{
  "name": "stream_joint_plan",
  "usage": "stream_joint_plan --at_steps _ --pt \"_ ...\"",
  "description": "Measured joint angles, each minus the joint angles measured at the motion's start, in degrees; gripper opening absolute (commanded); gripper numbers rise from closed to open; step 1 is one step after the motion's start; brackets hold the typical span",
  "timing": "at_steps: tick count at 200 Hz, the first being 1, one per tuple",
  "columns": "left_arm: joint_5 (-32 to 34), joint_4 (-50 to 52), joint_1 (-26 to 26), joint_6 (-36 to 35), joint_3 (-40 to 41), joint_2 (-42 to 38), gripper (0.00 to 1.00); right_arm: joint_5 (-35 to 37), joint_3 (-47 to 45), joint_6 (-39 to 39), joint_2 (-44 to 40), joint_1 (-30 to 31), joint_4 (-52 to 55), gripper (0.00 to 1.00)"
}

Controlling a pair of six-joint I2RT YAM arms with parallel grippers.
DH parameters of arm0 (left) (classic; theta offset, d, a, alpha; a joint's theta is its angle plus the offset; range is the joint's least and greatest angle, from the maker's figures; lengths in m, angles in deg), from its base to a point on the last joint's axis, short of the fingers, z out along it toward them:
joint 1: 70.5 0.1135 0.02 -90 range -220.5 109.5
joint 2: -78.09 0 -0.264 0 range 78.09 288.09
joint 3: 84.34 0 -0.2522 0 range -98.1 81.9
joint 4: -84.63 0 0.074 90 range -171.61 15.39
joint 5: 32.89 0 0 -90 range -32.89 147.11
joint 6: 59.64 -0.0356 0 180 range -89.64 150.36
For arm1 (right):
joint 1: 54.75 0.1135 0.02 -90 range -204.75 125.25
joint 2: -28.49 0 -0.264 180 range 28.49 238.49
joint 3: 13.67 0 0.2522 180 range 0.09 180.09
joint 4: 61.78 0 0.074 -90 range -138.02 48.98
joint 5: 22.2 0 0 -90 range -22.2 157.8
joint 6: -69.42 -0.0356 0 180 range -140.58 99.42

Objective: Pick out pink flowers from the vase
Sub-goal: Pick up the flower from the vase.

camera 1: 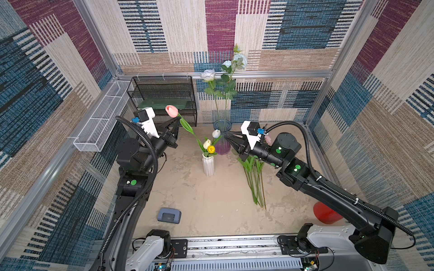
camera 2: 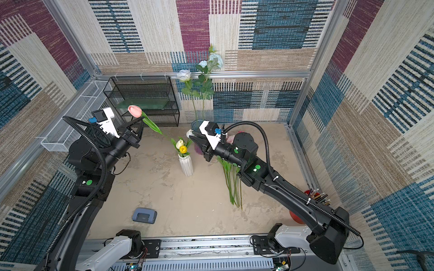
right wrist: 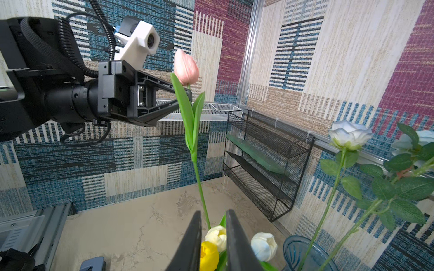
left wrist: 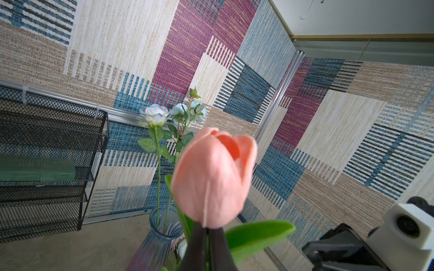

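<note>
left gripper [camera 1: 178, 119] clamps 1 pink tulip [camera 1: 171, 111]; right gripper [camera 1: 229, 136] narrowly parted, empty; 3 pale roses [camera 1: 208, 75]

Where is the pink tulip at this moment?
In both top views the pink tulip is raised left of centre, before the black mesh shelf, its stem clamped under the bloom by the left gripper and slanting down toward the white vase.
</note>
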Motion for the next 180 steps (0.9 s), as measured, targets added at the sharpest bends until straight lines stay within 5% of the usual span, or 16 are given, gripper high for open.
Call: stream_joint_plan --at_steps 87,135,180 --pt "8.28 15.93 -6.97 -14.67 2.4 -12.79 0.0 -2.19 -0.35 1.31 -2.82 0.07 2.23 0.22" --pt "1.95 21.0 -11.08 -14.67 9.51 -19.12 0.0 -4.96 -2.95 1.44 -7.96 0.17 7.63 0.24" --pt "-8.79 16.28 -12.41 -13.14 13.97 -19.54 0.0 -10.93 -8.55 1.66 -12.63 0.17 10.54 0.4"
